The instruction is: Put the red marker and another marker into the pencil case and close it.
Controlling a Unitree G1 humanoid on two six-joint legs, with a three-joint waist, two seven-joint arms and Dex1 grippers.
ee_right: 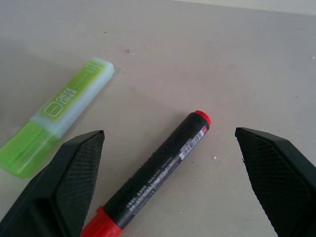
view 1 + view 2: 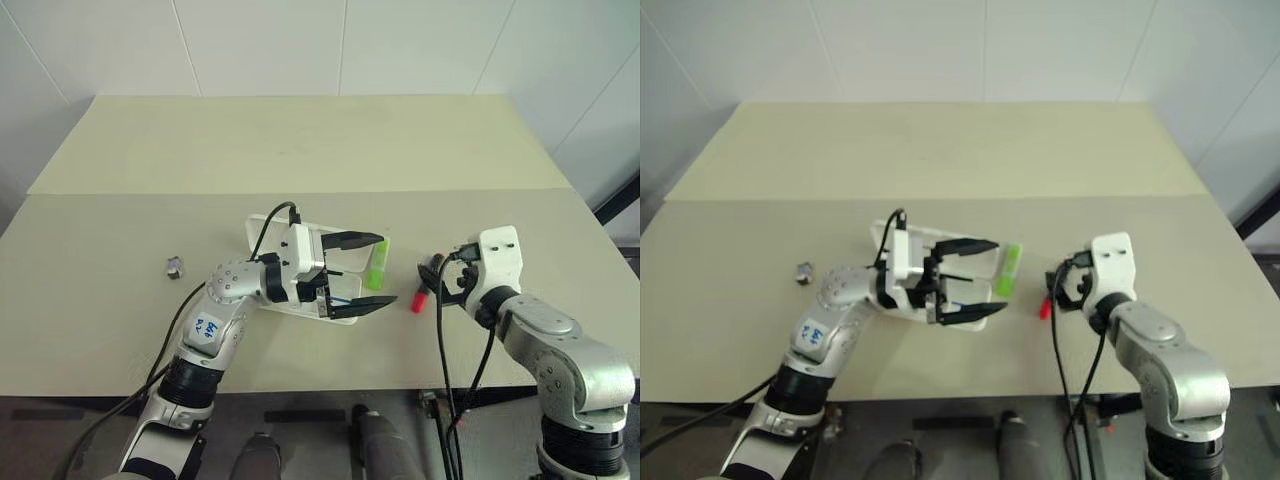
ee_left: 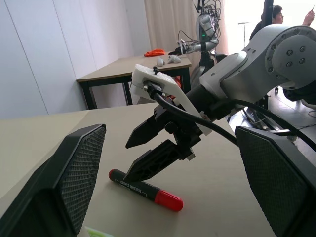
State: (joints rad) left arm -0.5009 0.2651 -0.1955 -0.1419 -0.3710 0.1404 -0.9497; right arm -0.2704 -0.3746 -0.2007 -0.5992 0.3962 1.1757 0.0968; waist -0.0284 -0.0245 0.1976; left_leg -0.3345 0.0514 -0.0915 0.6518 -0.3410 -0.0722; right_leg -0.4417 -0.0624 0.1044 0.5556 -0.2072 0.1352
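Note:
The red marker [image 1: 158, 173], black-barrelled with red ends, lies flat on the table [image 2: 300, 150], and my right gripper [image 1: 169, 134] hovers open just above it, one finger on each side. The lime-green marker [image 2: 378, 265] lies just left of the red one, beside the right edge of the white pencil case [image 2: 266, 226]. My left gripper [image 2: 388, 268] is open over the case, pointing right toward the green marker, and hides most of the case. In the left wrist view the right gripper's fingers [image 3: 148, 165] hang over the red marker [image 3: 143, 188].
A small grey object [image 2: 176, 266] sits on the table left of the case. The table's front edge [image 2: 330, 392] runs close below both arms. Another table [image 3: 133, 66] and a person [image 3: 274, 17] stand far off in the room.

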